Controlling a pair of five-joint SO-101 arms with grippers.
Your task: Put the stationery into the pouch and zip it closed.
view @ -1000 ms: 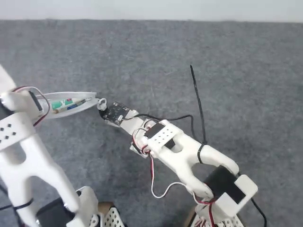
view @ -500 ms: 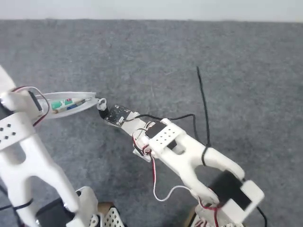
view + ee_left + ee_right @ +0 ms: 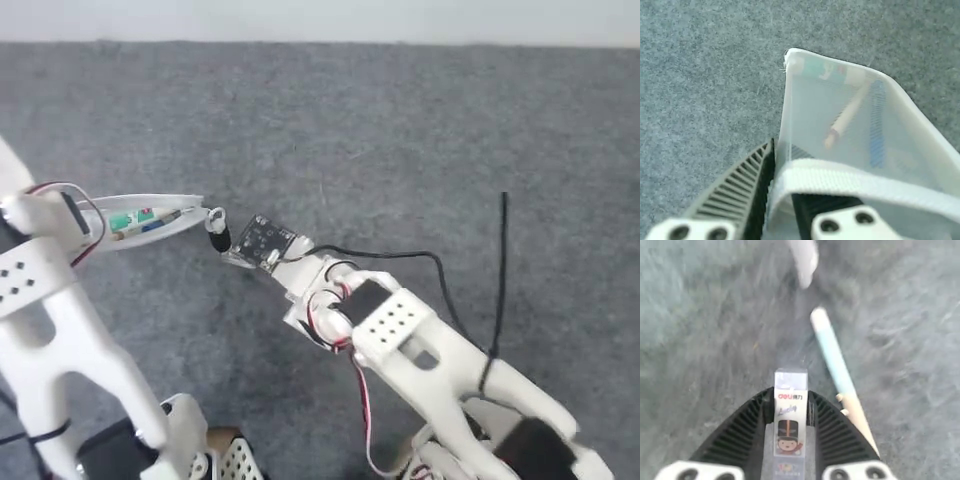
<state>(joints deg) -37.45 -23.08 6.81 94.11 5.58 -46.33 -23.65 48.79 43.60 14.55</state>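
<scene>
Meanwhile: swings right arm's elbow outward; keeps right gripper (image 3: 222, 243) beside mouth of translucent white mesh pouch (image 3: 150, 218), clamped on small white eraser (image 3: 790, 412). Holds pouch rim pinched in left gripper (image 3: 782, 165). Leaves eraser insertion pending.

The tabletop (image 3: 400, 120) is covered in grey cloth, matt and rough like felt or short carpet. The pouch (image 3: 810, 120) is a thin, translucent white material with a fine mesh look, and a woven white strap (image 3: 855, 182) crosses it in the lower frame. The left gripper (image 3: 782, 195) has ribbed, matt black plastic fingers on white plastic mounts. The right gripper (image 3: 790, 405), of the same ribbed black plastic, holds an eraser (image 3: 789, 425) in a smooth printed paper sleeve. Right of it lies a smooth pen (image 3: 832, 357), pale blue and cream.
</scene>
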